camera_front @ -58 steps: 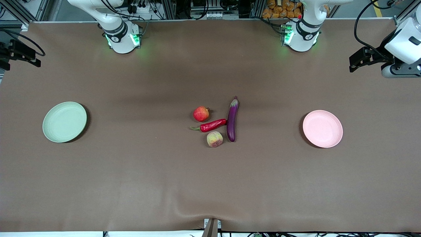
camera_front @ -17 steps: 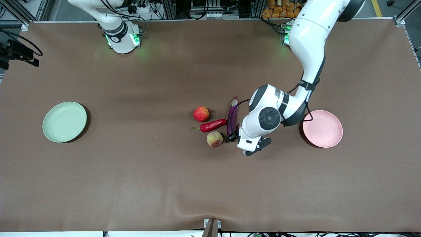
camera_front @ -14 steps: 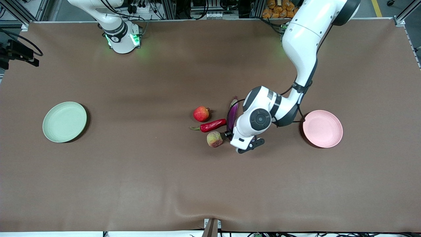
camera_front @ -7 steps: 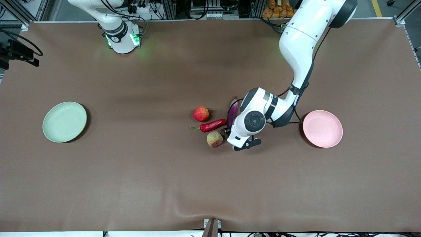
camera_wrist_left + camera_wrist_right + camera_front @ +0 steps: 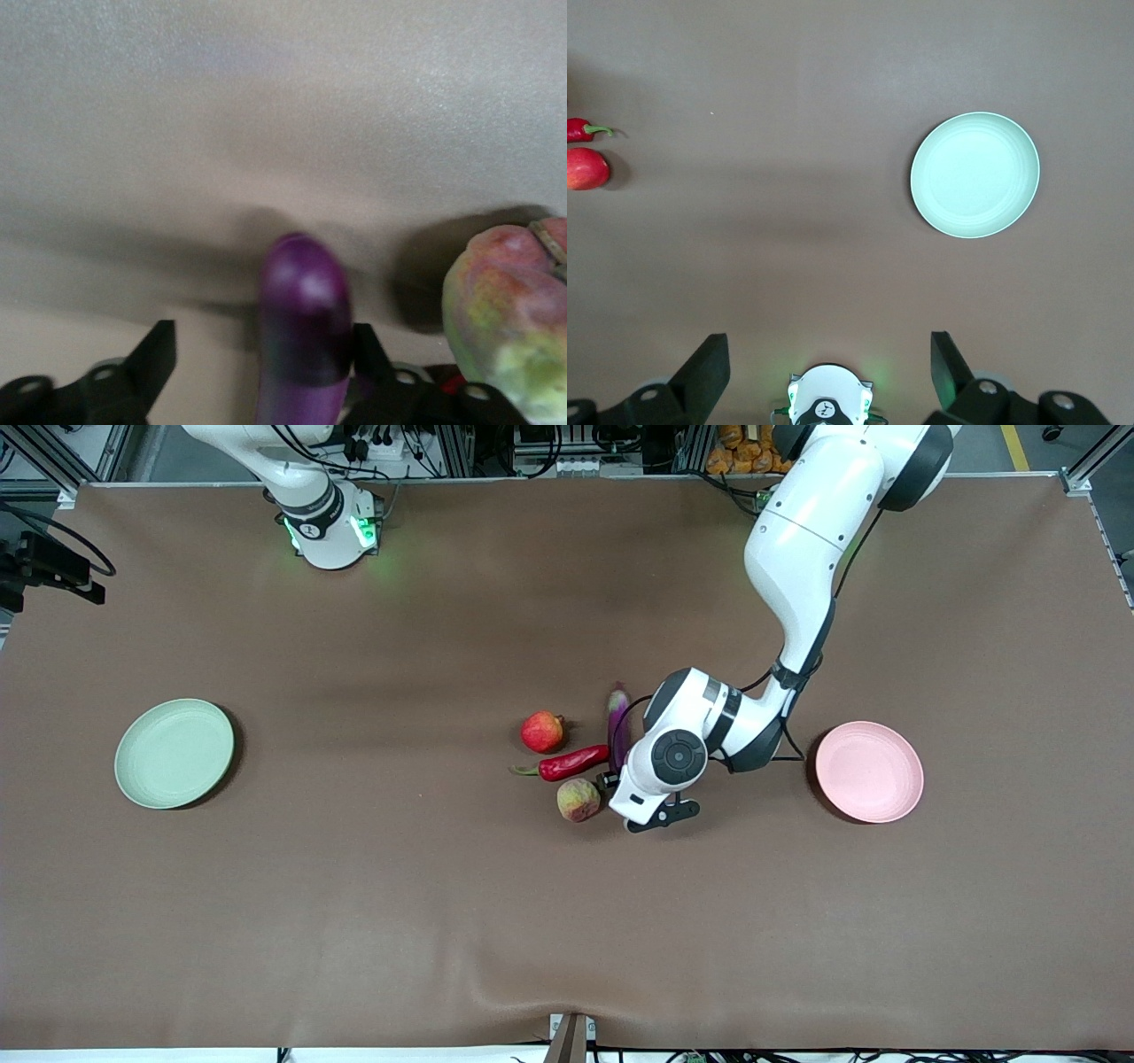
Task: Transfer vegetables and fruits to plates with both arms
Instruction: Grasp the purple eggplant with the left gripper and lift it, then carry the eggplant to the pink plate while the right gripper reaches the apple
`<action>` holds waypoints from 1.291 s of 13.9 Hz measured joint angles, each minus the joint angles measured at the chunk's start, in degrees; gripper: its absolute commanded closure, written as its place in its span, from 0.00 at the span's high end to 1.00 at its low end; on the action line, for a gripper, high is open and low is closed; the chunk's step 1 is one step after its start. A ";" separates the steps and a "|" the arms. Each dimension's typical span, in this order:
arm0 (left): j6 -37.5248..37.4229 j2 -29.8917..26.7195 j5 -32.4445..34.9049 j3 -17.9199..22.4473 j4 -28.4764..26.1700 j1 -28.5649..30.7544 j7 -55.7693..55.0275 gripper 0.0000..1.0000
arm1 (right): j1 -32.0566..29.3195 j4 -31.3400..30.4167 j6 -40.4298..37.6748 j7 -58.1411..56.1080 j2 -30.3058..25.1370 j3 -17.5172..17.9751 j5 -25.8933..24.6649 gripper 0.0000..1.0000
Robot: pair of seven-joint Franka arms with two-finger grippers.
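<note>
a: where do the plates lie?
b: pale green plate toward the right arm's end, pale pink plate toward the left arm's end.
a: and the left gripper?
b: down at the eggplant, fingers astride its end, one touching; a firm hold cannot be told. peach just beside, chili and pomegranate near.
a: right gripper?
b: waiting, wide open, empty.

Left arm's wrist hid the eggplant lower half; peach cut by left wrist frame edge; left gripper finger bases cropped.
</note>
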 measured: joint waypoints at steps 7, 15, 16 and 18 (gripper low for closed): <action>-3.41 -1.54 1.40 0.41 1.83 0.19 0.19 0.00 | -0.04 -0.04 0.62 0.00 2.19 0.11 0.00 1.00; -26.36 -15.32 6.56 1.21 2.67 10.21 10.62 0.00 | 0.72 -0.61 0.77 -0.02 13.14 0.88 0.21 1.00; -28.09 -16.11 9.19 1.20 2.53 11.39 12.86 0.00 | 1.90 -0.60 0.77 0.75 13.30 1.04 0.55 1.00; -29.64 -16.36 14.56 1.28 1.79 13.45 17.61 0.00 | 6.52 -0.68 1.45 9.71 13.41 1.35 1.61 1.00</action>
